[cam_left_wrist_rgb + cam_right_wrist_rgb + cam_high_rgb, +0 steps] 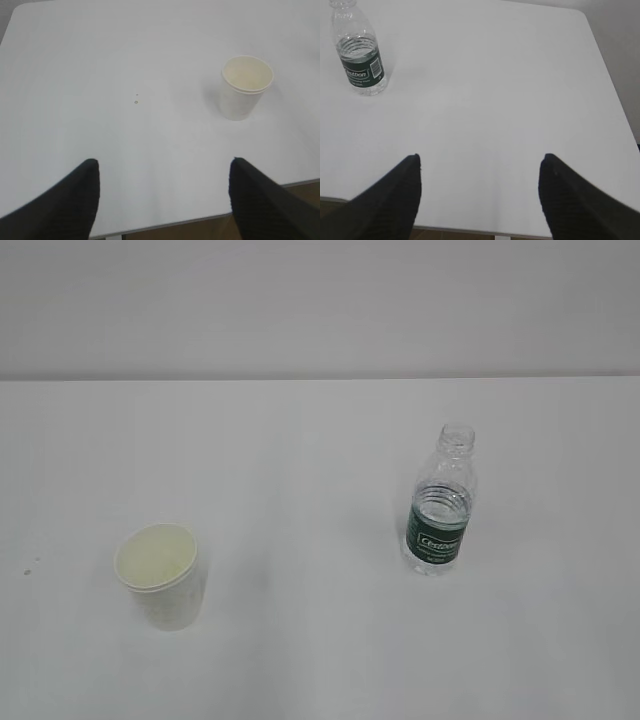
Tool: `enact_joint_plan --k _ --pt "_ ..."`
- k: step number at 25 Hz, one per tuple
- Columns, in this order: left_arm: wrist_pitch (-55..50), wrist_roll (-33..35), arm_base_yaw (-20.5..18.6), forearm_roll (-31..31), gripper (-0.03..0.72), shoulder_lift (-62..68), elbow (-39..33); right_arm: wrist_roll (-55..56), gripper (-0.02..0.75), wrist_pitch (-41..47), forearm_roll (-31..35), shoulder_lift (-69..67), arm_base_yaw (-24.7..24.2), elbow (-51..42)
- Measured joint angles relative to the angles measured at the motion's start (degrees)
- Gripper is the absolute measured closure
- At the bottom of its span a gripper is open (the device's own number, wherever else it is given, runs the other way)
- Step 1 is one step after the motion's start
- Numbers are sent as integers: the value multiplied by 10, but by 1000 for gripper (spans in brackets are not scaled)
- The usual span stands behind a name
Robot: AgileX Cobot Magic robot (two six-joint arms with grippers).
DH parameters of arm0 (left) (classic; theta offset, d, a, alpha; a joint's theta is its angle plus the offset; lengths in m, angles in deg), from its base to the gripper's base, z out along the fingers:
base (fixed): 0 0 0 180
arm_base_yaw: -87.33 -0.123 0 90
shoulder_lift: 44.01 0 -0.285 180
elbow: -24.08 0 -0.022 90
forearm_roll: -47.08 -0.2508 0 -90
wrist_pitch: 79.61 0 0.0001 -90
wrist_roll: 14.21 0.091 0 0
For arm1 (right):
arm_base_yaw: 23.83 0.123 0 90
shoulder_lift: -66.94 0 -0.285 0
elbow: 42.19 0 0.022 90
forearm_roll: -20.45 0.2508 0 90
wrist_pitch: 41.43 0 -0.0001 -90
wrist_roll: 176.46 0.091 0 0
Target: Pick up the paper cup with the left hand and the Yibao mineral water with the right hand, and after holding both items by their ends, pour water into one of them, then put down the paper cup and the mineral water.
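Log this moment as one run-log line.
phase: pre-grasp | left tool: open, empty | right tool: open, empty | paper cup: upright on table | Yibao mineral water: upright, uncapped

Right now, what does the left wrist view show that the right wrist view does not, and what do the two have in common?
Only the left wrist view shows the paper cup, upright, and the open left gripper with nothing between its fingers. Only the right wrist view shows the uncapped mineral water bottle, upright, partly filled, and the open, empty right gripper. Both show the white table, its near edge, and each gripper far from its object.
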Motion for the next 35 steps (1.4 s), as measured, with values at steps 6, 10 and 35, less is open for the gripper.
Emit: enact_joint_plan --k 6,10,35 --pt "0 0 0 0 116 0 0 0 185 0 0 0 0 0" --pt "0 0 0 0 116 0 0 0 185 0 0 0 0 0" --pt "0 0 0 0 157 0 0 -6 186 0 -12 0 0 1"
